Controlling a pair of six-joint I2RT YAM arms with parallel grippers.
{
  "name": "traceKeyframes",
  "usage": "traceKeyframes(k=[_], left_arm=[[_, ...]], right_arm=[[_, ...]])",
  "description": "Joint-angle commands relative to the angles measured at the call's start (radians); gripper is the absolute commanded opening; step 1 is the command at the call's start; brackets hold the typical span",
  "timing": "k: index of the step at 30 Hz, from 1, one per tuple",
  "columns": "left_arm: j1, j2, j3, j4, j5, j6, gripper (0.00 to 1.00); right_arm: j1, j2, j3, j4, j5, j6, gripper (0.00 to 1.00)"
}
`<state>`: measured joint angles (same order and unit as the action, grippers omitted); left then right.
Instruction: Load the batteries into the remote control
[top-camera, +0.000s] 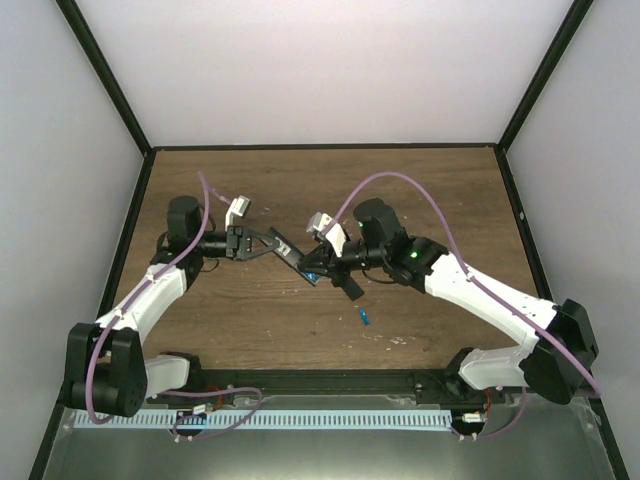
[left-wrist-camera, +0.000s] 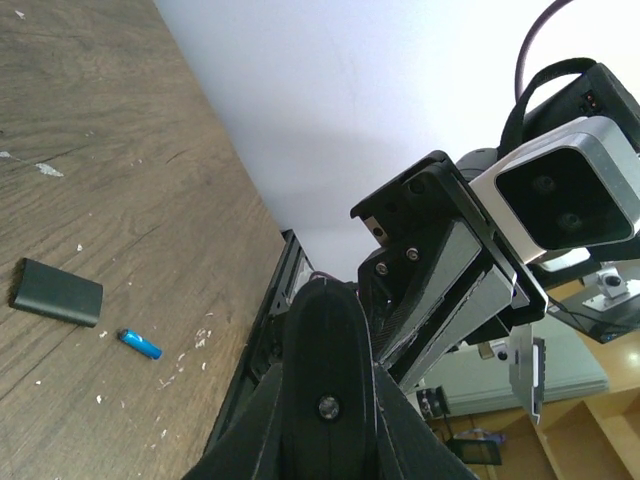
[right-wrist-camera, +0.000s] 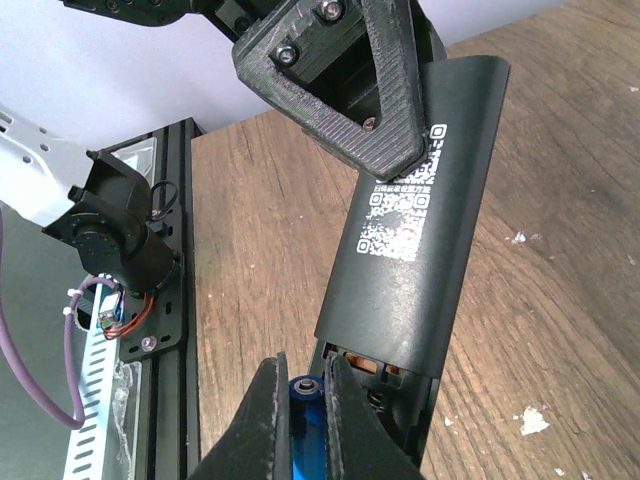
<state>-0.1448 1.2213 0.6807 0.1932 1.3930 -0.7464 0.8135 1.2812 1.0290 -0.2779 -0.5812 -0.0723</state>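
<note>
My left gripper (top-camera: 268, 243) is shut on the black remote control (top-camera: 293, 257) and holds it above the table. In the right wrist view the remote (right-wrist-camera: 425, 210) shows its back with white QR labels, clamped by the left fingers (right-wrist-camera: 385, 110). Its battery recess (right-wrist-camera: 400, 385) is open at the near end, with springs showing. My right gripper (right-wrist-camera: 303, 364) is shut close to a blue battery (right-wrist-camera: 306, 420), end-on beside the recess mouth. The second blue battery (top-camera: 365, 318) lies on the table and also shows in the left wrist view (left-wrist-camera: 140, 344).
A small black battery cover (top-camera: 350, 288) lies on the wooden table near the loose battery; it shows in the left wrist view (left-wrist-camera: 57, 292) too. The right wrist camera housing (left-wrist-camera: 565, 190) hangs close ahead of the left gripper. Black frame rails edge the table.
</note>
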Motion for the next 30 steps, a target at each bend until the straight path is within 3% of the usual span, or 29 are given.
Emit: traceKeyframes(k=[1, 12, 25, 30], left_arm=[[-0.005, -0.023, 0.002, 0.044, 0.022, -0.023, 0.0], [-0.006, -0.023, -0.002, 0.068, 0.015, -0.047, 0.0], [-0.006, -0.015, -0.004, 0.079, 0.01, -0.063, 0.0], [-0.005, -0.008, -0.007, 0.095, 0.016, -0.076, 0.0]], right_arm=[[0.006, -0.017, -0.013, -0.006, 0.003, -0.023, 0.01], [0.006, -0.035, -0.02, -0.023, 0.044, -0.011, 0.15], [0.006, -0.05, -0.007, -0.014, 0.076, -0.008, 0.21], [0.006, -0.085, 0.002, 0.0, 0.099, 0.006, 0.35]])
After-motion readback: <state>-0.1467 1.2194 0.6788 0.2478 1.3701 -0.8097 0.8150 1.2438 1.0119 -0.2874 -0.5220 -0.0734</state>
